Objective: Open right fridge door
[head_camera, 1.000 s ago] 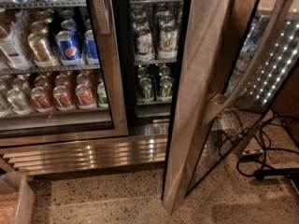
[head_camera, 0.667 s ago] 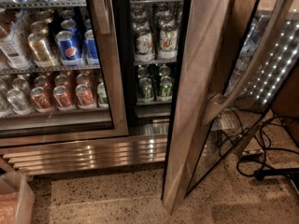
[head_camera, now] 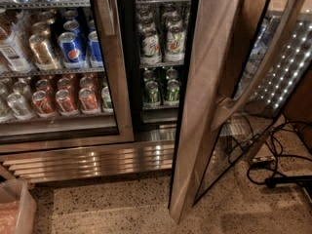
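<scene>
Fingers: out of the camera's view along with the rest of the gripper, so I cannot tell whether they are spread or closed.
Right fridge door (head_camera: pixel 204 106): swung well open, its wide brushed-steel frame turned edge-on toward us, bottom corner low over the floor.
Handle (head_camera: pixel 258 67): long bowed steel bar running down the open door's outer face, from upper right to about mid-height.
Door pane: seen at a slant; rows of small white lights (head_camera: pixel 287 67) show through it.
Opened compartment: green-and-white cans (head_camera: pixel 152 45) on the upper shelf, green cans (head_camera: pixel 158 91) on the shelf below.
Left door (head_camera: pixel 117 82): shut, with blue Pepsi cans (head_camera: pixel 72 48) and orange cans (head_camera: pixel 66 100) behind its glass.
Base grille (head_camera: pixel 97 162): ribbed steel strip under both doors.
Floor (head_camera: pixel 122 208): speckled stone.
Cables (head_camera: pixel 278 165): black, looped on the floor behind the open door.
Plastic bin (head_camera: pixel 17 208): clear, at the lower left corner.
</scene>
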Available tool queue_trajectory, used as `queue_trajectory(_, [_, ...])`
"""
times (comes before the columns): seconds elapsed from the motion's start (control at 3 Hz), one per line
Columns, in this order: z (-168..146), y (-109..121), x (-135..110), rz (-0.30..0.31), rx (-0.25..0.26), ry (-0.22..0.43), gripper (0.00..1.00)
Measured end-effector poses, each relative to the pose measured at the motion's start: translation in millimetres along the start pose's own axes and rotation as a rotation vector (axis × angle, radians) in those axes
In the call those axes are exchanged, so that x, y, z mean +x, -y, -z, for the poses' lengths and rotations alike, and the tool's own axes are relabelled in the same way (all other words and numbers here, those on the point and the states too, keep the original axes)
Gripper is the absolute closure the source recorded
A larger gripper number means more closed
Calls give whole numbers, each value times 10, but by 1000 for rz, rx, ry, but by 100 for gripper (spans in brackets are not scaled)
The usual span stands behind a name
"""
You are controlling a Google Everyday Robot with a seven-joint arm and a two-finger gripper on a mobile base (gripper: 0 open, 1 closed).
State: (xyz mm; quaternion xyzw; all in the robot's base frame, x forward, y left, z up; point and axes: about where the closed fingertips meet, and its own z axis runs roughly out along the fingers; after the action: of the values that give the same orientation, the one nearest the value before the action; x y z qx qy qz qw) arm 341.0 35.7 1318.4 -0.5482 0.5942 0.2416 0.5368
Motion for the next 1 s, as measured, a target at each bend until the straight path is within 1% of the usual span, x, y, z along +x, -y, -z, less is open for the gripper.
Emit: queue_trajectory(1.0, [0, 0, 0, 0, 0, 0, 9])
